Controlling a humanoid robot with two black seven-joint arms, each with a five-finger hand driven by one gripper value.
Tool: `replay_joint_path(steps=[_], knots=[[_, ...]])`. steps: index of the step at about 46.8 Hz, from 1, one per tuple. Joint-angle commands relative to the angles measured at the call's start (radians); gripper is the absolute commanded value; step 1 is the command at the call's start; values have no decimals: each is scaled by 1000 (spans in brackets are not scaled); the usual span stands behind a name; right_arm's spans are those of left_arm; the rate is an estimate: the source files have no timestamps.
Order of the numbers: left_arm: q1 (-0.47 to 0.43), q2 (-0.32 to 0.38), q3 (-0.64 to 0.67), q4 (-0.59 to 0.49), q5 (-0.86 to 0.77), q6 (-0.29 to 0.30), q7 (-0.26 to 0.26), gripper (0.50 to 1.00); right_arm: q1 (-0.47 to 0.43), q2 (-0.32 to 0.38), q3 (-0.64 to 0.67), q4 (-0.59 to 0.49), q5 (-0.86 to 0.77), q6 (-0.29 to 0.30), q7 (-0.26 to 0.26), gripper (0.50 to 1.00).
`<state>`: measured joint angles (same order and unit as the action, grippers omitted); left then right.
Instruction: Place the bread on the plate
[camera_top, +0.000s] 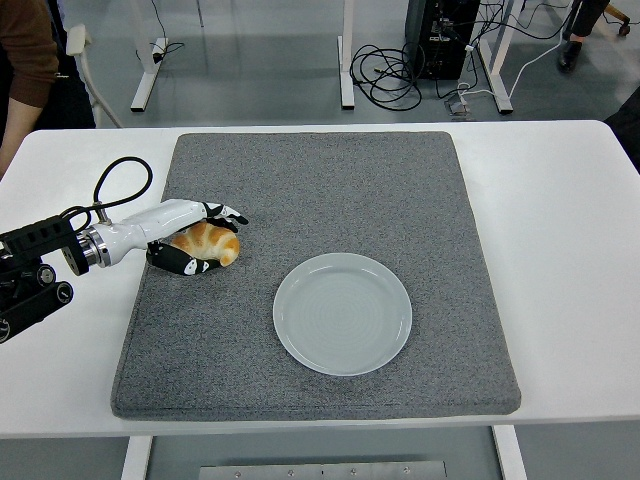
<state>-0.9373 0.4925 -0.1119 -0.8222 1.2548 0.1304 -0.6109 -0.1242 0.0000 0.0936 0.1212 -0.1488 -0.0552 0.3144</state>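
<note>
You had a grey mat (330, 190) on the white tabletop (560, 200), cables (392, 75) on the floor behind, a person's sleeve (25, 50) top left.

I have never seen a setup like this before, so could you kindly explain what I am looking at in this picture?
This is one view from a camera mounted high on a humanoid robot, looking down over its white table. A grey mat covers most of the table. The black and white arm coming in from the left edge is the robot's left arm, ending in a five-fingered left hand. That hand is curled around the bread, a small golden croissant lying on the mat. To its right sits an empty pale plate, where the bread is meant to go. The right arm is out of view. At the top left stands a person, only partly in view.
</note>
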Motion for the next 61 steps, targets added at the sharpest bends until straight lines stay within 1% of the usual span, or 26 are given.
replay_joint_path(steps=[1, 6, 7, 10, 12, 22, 27, 46, 53, 57, 61], knots=[[9, 0, 0, 0, 0, 0, 0, 689, 0, 0, 0, 0, 0, 0, 0, 1000], [14, 1, 0, 0, 2, 0, 0, 624, 0, 0, 0, 0, 0, 0, 0, 1000], [14, 1, 0, 0, 2, 0, 0, 606, 0, 0, 0, 0, 0, 0, 0, 1000], [14, 1, 0, 0, 3, 0, 0, 528, 0, 0, 0, 0, 0, 0, 0, 1000], [14, 3, 0, 0, 3, 0, 0, 501, 0, 0, 0, 0, 0, 0, 0, 1000], [-6, 5, -2, 0, -5, -2, 0, 500, 0, 0, 0, 0, 0, 0, 0, 1000], [-12, 9, 1, 0, -9, -12, 0, 500, 0, 0, 0, 0, 0, 0, 0, 1000], [-29, 11, 28, 0, -11, -12, 0, 500, 0, 0, 0, 0, 0, 0, 0, 1000], [-66, 20, 34, 0, -9, -12, 0, 500, 0, 0, 0, 0, 0, 0, 0, 1000], [-93, 47, 47, 0, -9, -12, 0, 500, 0, 0, 0, 0, 0, 0, 0, 1000], [-119, 60, 57, -2, -8, -12, 0, 500, 0, 0, 0, 0, 0, 0, 0, 1000]])
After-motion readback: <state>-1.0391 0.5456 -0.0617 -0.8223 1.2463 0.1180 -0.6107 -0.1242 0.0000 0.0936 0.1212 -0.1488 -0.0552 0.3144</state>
